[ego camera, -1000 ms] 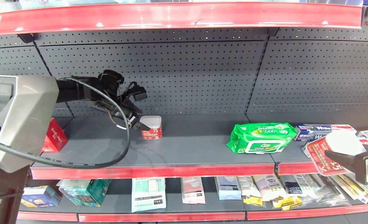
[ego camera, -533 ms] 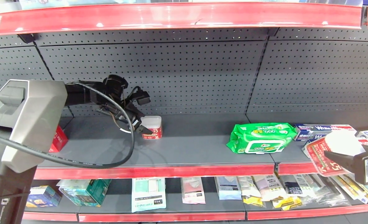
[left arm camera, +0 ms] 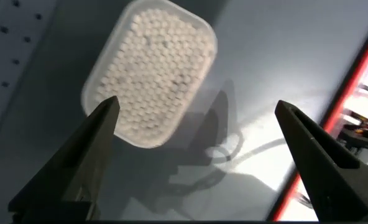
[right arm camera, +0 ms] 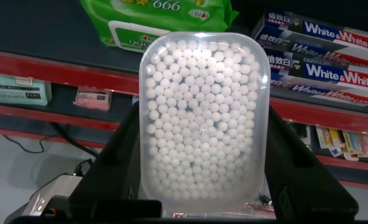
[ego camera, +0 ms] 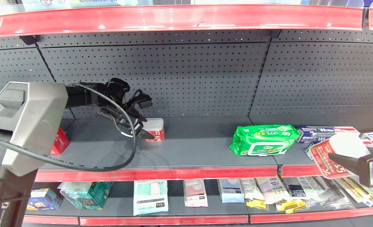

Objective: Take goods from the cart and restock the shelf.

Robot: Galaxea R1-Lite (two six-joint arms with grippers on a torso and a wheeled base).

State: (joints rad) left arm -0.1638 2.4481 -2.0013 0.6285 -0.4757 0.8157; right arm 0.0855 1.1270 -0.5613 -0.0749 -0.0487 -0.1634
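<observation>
Cotton swab box [ego camera: 156,128] upright on middle shelf [ego camera: 189,149], centre-left of frame. Left gripper [ego camera: 147,128] just beside it, jaws spread wide, grasping nothing. Second cotton swab box [ego camera: 337,146] tilted at lower right, clenched in right gripper [ego camera: 339,156], near green wet wipes pack [ego camera: 263,138].

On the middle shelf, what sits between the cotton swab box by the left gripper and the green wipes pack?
Nothing: in the head view, the shelf is bare grey board from the cotton swab box to the green wipes pack.
</observation>
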